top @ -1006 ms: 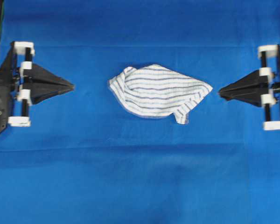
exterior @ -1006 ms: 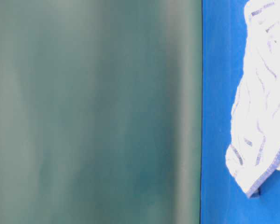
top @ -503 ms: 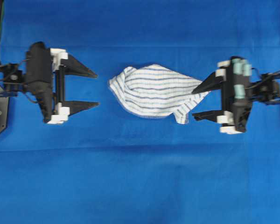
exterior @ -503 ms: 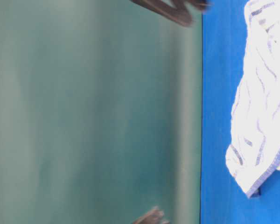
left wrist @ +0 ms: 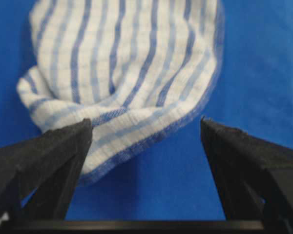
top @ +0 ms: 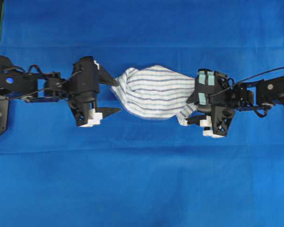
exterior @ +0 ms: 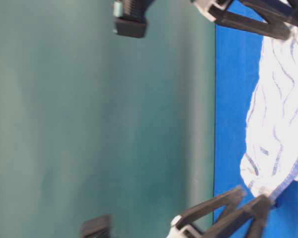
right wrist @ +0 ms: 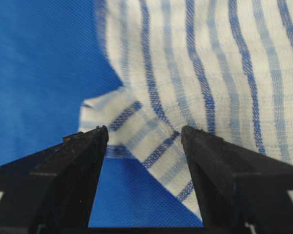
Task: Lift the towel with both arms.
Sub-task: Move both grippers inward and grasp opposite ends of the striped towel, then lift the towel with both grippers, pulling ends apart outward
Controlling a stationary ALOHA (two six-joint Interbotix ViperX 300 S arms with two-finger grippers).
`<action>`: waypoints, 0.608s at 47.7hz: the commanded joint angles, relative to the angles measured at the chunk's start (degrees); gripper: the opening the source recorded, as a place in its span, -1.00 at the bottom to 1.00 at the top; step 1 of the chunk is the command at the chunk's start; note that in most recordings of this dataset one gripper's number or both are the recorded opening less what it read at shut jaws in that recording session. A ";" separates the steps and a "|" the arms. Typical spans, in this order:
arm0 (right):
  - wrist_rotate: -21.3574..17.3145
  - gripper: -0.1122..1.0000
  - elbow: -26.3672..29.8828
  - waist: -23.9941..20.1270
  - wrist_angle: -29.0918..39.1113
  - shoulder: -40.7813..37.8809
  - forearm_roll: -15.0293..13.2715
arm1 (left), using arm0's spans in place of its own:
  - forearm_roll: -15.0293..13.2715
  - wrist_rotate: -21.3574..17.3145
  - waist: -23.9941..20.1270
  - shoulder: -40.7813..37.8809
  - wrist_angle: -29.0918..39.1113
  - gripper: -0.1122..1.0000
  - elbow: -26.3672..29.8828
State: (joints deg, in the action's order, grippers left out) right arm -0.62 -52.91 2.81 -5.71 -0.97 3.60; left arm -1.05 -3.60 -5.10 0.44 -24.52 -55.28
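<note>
Both arms are basically all matte black. The left arm [top: 23,85] has thin black cables looping along it, and its left gripper [top: 114,95] has pointed wedge fingers [left wrist: 49,161] plus white plastic blocks. The right arm [top: 260,92] looks the same, but teal patches sit on top near the right gripper [top: 191,111].

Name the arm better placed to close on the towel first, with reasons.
Right, probably. The right end effector stands open with a corner of the towel already between its fingers. The left end effector is open too, but the towel's edge lies mostly by one finger.
</note>
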 commanded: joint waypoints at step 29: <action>0.18 -0.57 1.93 0.44 -1.23 -1.85 0.26 | 0.00 -1.49 -2.02 -4.57 7.82 -0.24 4.22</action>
State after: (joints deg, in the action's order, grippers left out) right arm -0.44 -51.86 3.34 -6.68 -3.43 3.69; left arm -1.05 -5.01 -7.03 -4.83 -17.75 -52.21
